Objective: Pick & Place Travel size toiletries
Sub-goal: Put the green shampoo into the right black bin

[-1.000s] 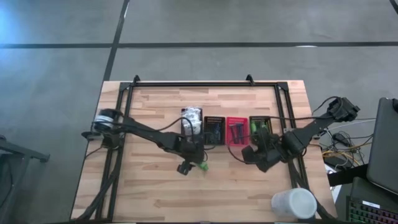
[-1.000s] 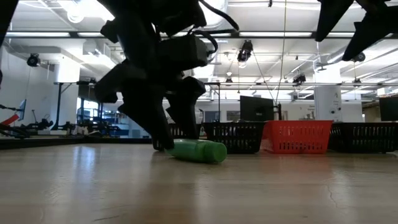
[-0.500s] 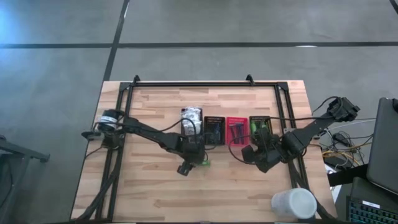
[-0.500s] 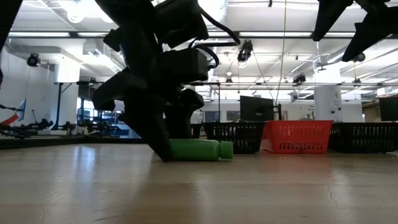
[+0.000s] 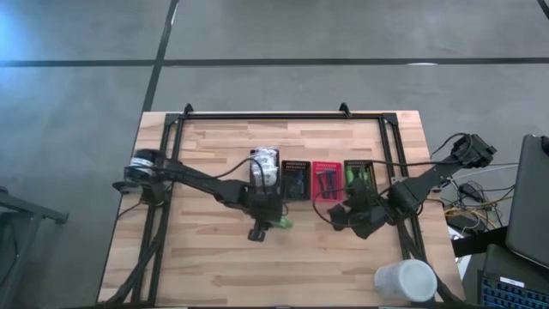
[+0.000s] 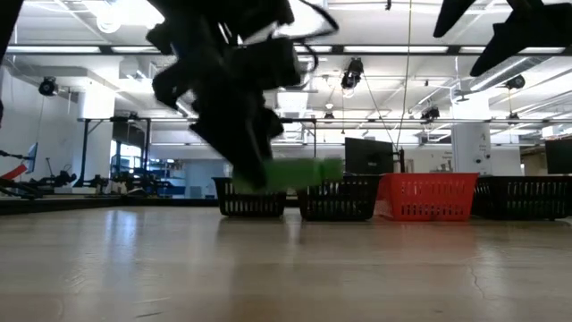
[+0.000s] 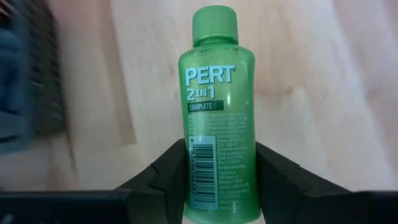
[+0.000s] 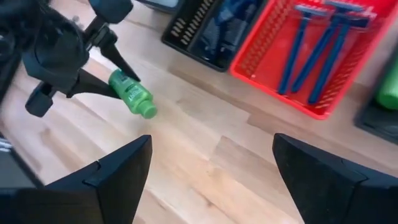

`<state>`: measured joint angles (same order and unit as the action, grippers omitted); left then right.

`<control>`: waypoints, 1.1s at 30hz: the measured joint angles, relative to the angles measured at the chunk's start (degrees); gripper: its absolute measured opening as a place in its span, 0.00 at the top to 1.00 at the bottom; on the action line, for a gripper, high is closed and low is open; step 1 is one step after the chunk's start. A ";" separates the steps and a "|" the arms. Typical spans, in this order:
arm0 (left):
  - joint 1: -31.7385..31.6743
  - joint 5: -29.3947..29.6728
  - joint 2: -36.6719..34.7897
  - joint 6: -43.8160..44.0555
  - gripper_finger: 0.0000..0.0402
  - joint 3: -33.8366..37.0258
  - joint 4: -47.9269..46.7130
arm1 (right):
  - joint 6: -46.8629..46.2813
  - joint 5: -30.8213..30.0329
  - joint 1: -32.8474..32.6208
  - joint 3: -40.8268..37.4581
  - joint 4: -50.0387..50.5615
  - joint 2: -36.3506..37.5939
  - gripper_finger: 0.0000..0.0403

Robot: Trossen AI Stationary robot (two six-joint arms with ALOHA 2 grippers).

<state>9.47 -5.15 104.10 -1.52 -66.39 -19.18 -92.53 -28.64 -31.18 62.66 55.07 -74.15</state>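
A bright green little bottle with a green cap is in my left gripper, which is shut on it above the table's middle. In the low view the bottle hangs level, clear of the wood. My right gripper is open and empty, above the table in front of the right-hand bins. Dark long-handled razors lie in the red bin. More green bottles lie in the rightmost black bin. My left gripper pinches the bottle's lower body, near its base, between its two fingers, one on each side. The fingers slant down from above and the table's left. The bottle sticks out past them, level, its cap toward the right, lifted clear of the table.
A row of mesh bins stands at the table's middle: one with white packets, a black one, the red one, another black one. A large white cup stands at the near right corner. The near half of the table is bare wood.
My left gripper has taken hold of the green bottle, which lay on the table, and has gone up with it. The bottle has stayed level and now hangs clear of the wood.
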 joint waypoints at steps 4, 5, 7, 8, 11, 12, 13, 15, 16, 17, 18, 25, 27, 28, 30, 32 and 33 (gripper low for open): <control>0.13 2.83 -4.19 2.06 0.60 0.00 0.90 | 0.20 0.00 0.80 -0.12 -2.70 0.00 0.21; 0.15 4.04 -5.43 2.05 0.60 0.00 1.40 | 0.33 0.00 1.15 -0.19 -3.45 0.00 0.21; 0.23 6.28 -7.65 1.68 0.60 0.00 1.84 | 1.20 0.00 2.00 -0.29 -5.05 0.00 0.22; 0.22 7.49 -8.70 1.52 0.61 0.00 2.45 | 1.66 0.00 2.52 -0.33 -6.09 0.00 0.22; 0.22 10.84 -11.05 1.35 0.61 0.00 3.78 | 3.75 0.00 4.38 -0.61 -10.59 0.00 0.23; 0.22 11.87 -11.71 1.30 0.61 0.00 4.84 | 4.78 0.00 5.02 -0.73 -12.40 0.00 0.23; 0.22 12.88 -12.32 1.18 0.61 0.00 5.87 | 5.97 0.02 5.69 -0.86 -14.05 0.00 0.23; 0.22 14.64 -13.03 0.88 0.61 0.00 8.26 | 8.29 0.02 7.07 -0.97 -17.47 0.00 0.23; 0.23 15.22 -13.22 0.63 0.61 0.00 9.15 | 9.35 0.03 7.74 -0.97 -18.74 0.00 0.23; 0.24 15.62 -13.25 0.48 0.60 0.00 9.98 | 10.29 0.04 8.45 -0.97 -19.80 0.00 0.22; 0.24 16.07 -13.25 0.44 0.60 0.00 10.99 | 10.83 0.04 9.12 -0.97 -20.64 0.00 0.22; 0.76 19.72 -13.14 -0.79 0.60 0.00 13.77 | 12.02 3.04 13.04 -0.97 -21.73 -0.04 0.17; 0.79 20.37 -13.14 -1.65 0.60 0.00 14.00 | 12.24 3.63 13.70 -0.97 -22.10 -0.37 0.15; 0.78 20.37 -13.14 -1.89 0.60 0.00 14.20 | 12.46 3.81 13.91 -0.97 -22.42 -0.58 0.15; 0.76 20.50 -13.14 -2.69 0.60 0.00 14.46 | 13.58 5.18 14.69 -0.98 -23.97 -1.05 0.14; 0.75 21.35 -13.14 -3.50 0.60 0.00 15.01 | 14.77 6.63 15.45 -0.99 -26.89 -1.97 0.13; 0.72 21.96 -13.14 -4.13 0.60 0.00 15.12 | 15.31 7.08 15.77 -0.99 -28.16 -2.45 0.13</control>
<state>10.20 16.81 90.96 -5.65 -66.39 -4.06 -77.22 -21.56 -15.41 61.67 26.91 -76.60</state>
